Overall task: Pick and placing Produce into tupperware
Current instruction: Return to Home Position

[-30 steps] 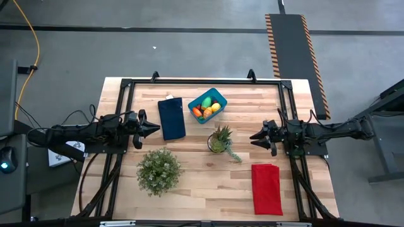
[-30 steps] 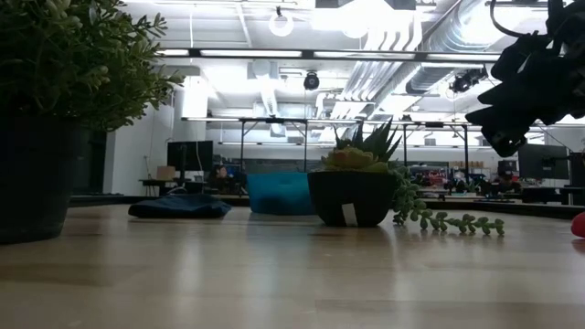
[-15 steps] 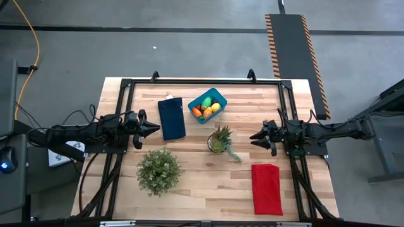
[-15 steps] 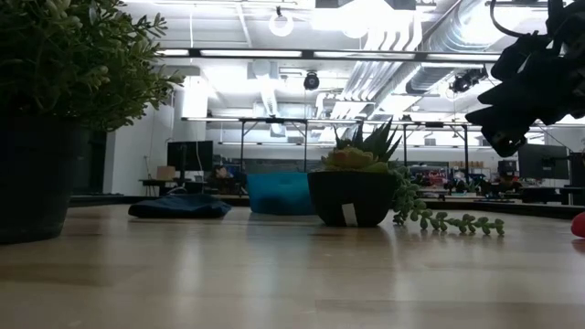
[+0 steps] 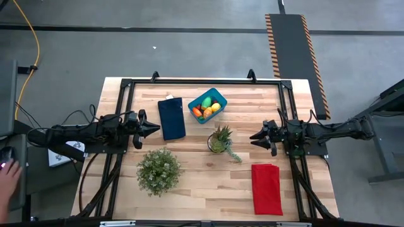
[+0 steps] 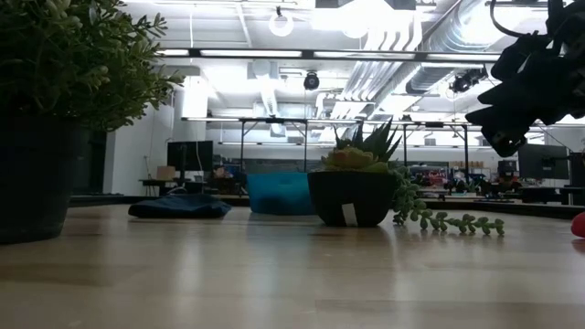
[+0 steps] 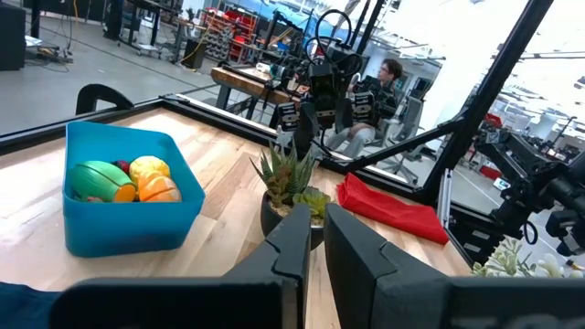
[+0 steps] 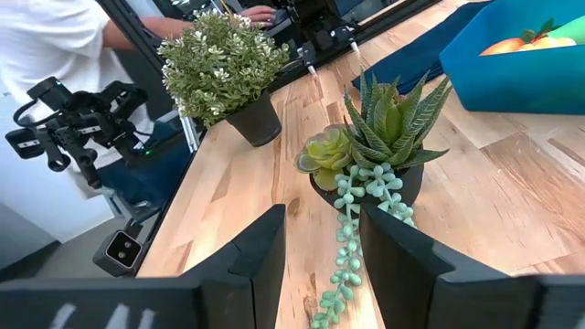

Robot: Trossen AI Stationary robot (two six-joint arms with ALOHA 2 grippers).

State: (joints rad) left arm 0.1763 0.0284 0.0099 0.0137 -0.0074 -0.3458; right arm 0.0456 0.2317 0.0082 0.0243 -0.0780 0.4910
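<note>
The tupperware (image 5: 207, 105) sits near the far edge of the tabletop (image 5: 189, 189), turned so that its long axis runs on a slant. It lies between the two arms, with neither clearly nearer. The produce (image 5: 206, 107) is heaped inside it. The left wrist view shows a green oval (image 7: 91, 178), a yellow lemon (image 7: 149, 169) and an orange piece (image 7: 157, 189) lying against each other within the blue walls. No loose piece shows on the bare wood. The left gripper (image 5: 148, 128) hangs just beside the dark blue cloth (image 5: 171, 118), pointing across the tabletop. Its fingers (image 7: 292, 247) are drawn close with only a thin slit between them, and they hold nothing. The tub lies ahead of them and off to the far side, well apart. The right gripper (image 5: 255, 137) faces it from the other side. Its fingers (image 8: 265, 247) are parted more widely and are also empty, and the spiky plant (image 5: 219, 140) stands directly in front of them, with the tub beyond it toward the far edge. The bushy plant (image 5: 159, 170) and the red cloth (image 5: 267, 188) stand on the near half, clear of both arms. A person's hand (image 5: 7, 178) shows off the tabletop's left side. Judging by this, the packing looks done, and each arm is already drawn back at its own side, away from the tub.
</note>
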